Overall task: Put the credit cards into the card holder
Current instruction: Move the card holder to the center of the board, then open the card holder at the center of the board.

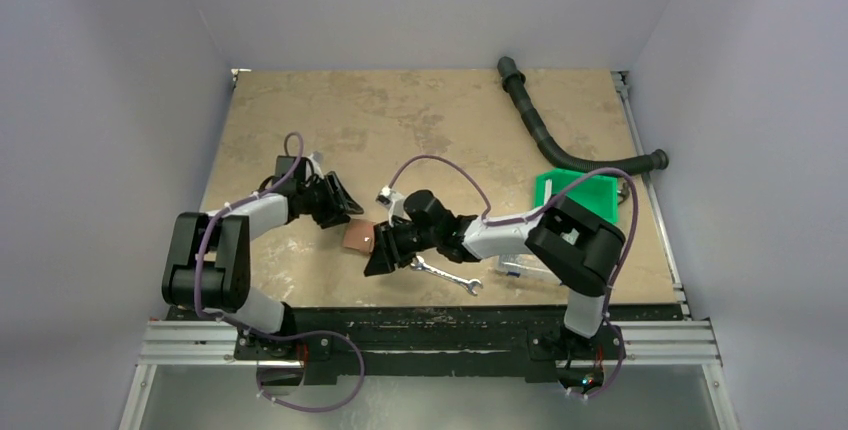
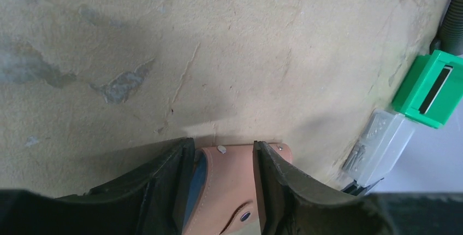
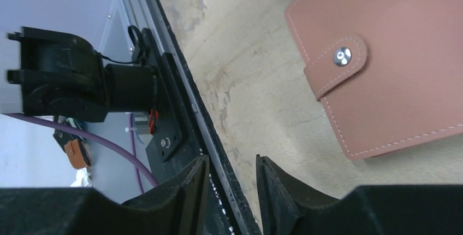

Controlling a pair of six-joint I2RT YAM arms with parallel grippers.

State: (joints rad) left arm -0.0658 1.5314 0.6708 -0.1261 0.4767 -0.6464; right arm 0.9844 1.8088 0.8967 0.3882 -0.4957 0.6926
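Observation:
The card holder (image 1: 357,237), a reddish-brown wallet with a snap strap, lies between my two grippers near the table's front. In the left wrist view the card holder (image 2: 229,186) sits between the fingers of my left gripper (image 2: 224,153), which are still open around its edge. A blue credit card (image 2: 195,188) shows as a strip along its left edge, inside the cover. From above, my left gripper (image 1: 346,216) is at the wallet's far-left corner. My right gripper (image 3: 232,164) stands open with nothing in it, beside the strapped-shut card holder (image 3: 393,71); from above it (image 1: 378,258) is at the wallet's near-right side.
A silver wrench (image 1: 447,277) lies just right of my right gripper. A green bin (image 1: 577,193) and a clear compartment box (image 2: 379,147) stand at the right. A black hose (image 1: 545,135) curves along the back right. The table's black front rail (image 3: 213,136) runs near my right fingers.

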